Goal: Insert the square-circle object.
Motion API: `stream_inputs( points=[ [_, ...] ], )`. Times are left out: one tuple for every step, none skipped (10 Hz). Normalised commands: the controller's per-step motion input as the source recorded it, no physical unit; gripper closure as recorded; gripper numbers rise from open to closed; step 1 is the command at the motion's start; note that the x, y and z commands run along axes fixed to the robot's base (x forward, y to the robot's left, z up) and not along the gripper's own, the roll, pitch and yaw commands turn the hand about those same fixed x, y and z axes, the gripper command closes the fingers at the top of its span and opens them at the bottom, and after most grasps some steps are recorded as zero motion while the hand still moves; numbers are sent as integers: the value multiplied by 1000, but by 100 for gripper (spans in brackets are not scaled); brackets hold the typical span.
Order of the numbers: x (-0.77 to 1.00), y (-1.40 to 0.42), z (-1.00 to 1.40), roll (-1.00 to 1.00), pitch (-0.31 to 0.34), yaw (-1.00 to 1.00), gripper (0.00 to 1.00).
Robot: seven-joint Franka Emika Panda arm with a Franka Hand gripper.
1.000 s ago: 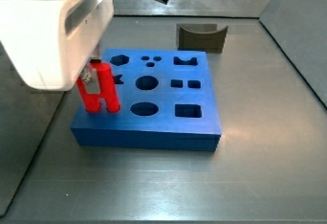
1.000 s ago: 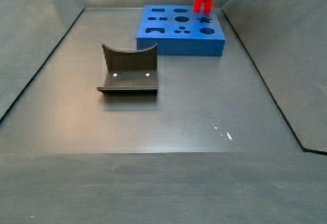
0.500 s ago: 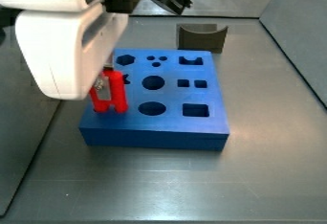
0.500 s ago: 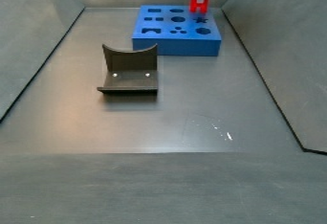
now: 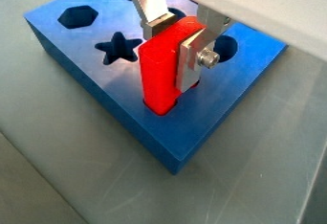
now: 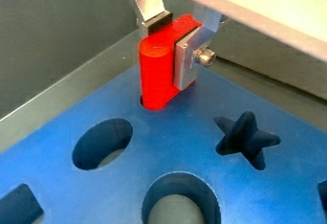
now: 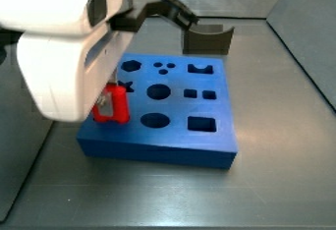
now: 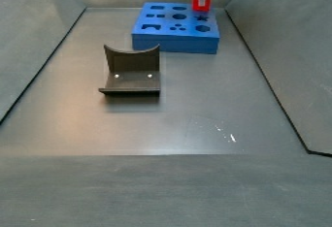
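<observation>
- My gripper (image 5: pixel 182 38) is clamped on the upper part of the square-circle object (image 5: pixel 163 73), silver fingers (image 5: pixel 192 57) flat against its sides.
- The red piece stands upright, long axis vertical, directly below my wrist; its foot is already in a slot at the edge of the blue block (image 6: pixel 294 185), so the coming push is straight down.
- Beyond, the dark grey block (image 8: pixel 130 73) lies well apart.
- Compared with a second ago, the piece sits lower in both side views.
</observation>
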Motion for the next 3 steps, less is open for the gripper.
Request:
stream_inputs(
  points=[
    [46, 0, -446, 0, 63, -109, 100],
    [0, 37, 0, -50, 0, -3, 100],
    [0, 0, 0, 0, 0, 0, 100]
  ],
)
